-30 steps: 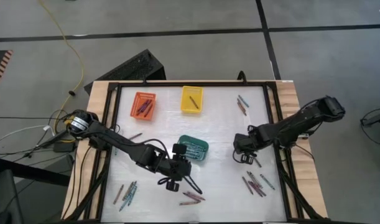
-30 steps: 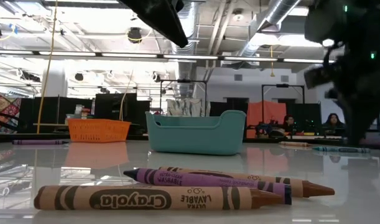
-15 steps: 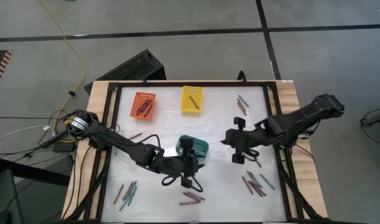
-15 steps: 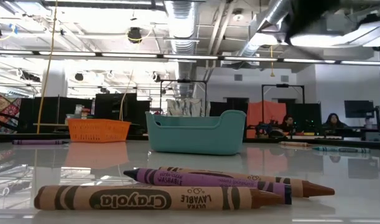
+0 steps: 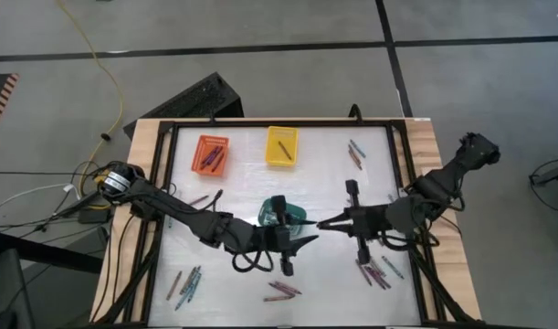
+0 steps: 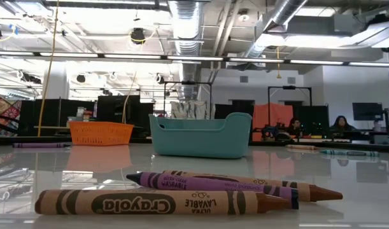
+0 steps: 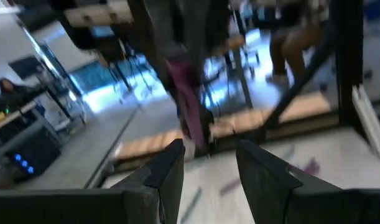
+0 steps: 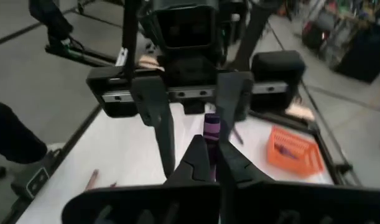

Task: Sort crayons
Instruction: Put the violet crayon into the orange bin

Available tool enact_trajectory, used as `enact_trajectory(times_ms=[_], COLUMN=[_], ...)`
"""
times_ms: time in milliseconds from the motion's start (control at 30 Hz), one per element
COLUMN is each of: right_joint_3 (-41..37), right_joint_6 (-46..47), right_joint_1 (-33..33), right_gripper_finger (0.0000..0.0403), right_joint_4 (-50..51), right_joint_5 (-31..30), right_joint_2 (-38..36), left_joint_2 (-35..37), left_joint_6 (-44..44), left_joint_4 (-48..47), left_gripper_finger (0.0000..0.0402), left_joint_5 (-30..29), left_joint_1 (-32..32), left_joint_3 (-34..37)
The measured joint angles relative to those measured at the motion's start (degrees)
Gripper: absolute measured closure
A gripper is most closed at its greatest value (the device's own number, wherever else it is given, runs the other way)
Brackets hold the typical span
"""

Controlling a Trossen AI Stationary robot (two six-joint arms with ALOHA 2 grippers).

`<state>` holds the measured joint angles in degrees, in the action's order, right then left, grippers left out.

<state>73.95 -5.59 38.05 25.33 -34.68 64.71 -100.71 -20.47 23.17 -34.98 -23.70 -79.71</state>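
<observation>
My right gripper (image 8: 209, 163) is clamped tight on a short purple wax crayon (image 8: 212, 126), held above the white tabletop (image 5: 242, 183) midway across. My left gripper (image 5: 308, 241) faces it tip to tip, fingers (image 8: 155, 118) parted either side of that crayon. Beyond sits the teal plastic basket (image 5: 284, 214); loose crayons (image 5: 377, 270) lie scattered near the table's edges.

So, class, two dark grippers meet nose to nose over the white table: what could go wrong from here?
The shut right gripper pinches the short purple wax crayon by one end only; it could slip and miss the orange plastic basket. The open left gripper faces it closely, so fingers might collide.
</observation>
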Motion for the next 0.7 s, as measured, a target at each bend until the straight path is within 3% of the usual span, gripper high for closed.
enact_trajectory(times_ms=[100,267,700], right_joint_3=[0.0,0.0,0.0], right_joint_6=[-2.0,-5.1,-8.0], right_joint_1=[0.7,1.0,0.6], right_gripper_finger=[0.0403,0.0403,0.0403], right_joint_4=[-1.9,-4.2,-7.2], right_joint_5=[0.0,0.1,0.2], right_joint_2=[0.1,0.3,1.3], left_joint_2=[0.0,0.0,0.0], left_joint_6=[-0.5,2.7,3.8], left_joint_4=[4.1,5.1,8.8], left_gripper_finger=[0.0264,0.0264,0.0277], left_joint_5=[1.1,8.6,8.9], left_joint_1=[0.0,1.3,2.4], left_joint_3=[0.0,0.0,0.0])
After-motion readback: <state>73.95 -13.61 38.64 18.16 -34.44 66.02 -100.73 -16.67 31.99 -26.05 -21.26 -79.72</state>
